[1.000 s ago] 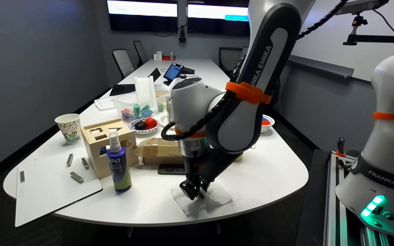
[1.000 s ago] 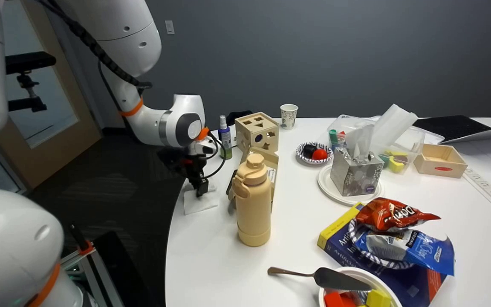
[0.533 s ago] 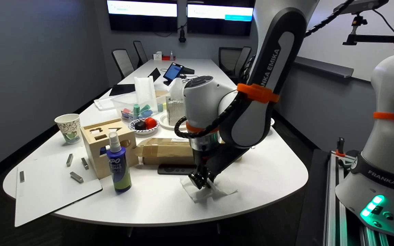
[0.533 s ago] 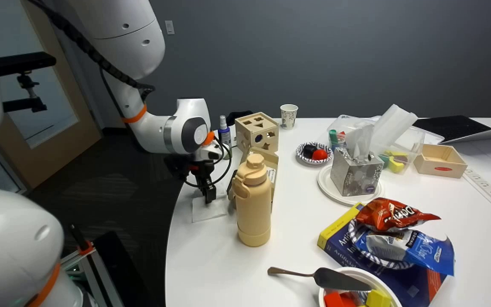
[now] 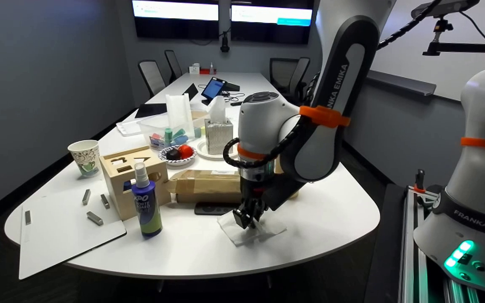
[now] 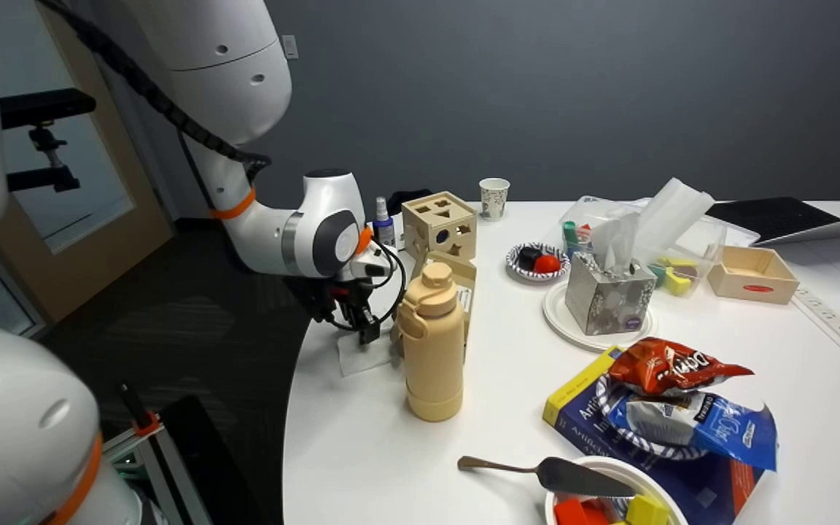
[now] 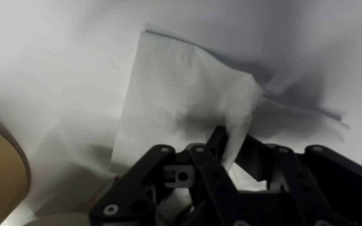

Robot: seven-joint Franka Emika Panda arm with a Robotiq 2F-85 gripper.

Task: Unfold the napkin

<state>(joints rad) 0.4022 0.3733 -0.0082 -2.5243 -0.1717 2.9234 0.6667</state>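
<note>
Black two-finger gripper point(image 7: 234, 142): tips nearly together, clamped on a raised pinch of the thin white paper napkin point(image 7: 159, 88). Rest of napkin spread over the near end of the white table point(image 5: 192, 252), right of the purple-and-green spray bottle point(image 5: 146, 206) in an exterior view. White-and-black jointed arm point(image 5: 314, 153) bent, extending from the right, gripper pointing down.
</note>
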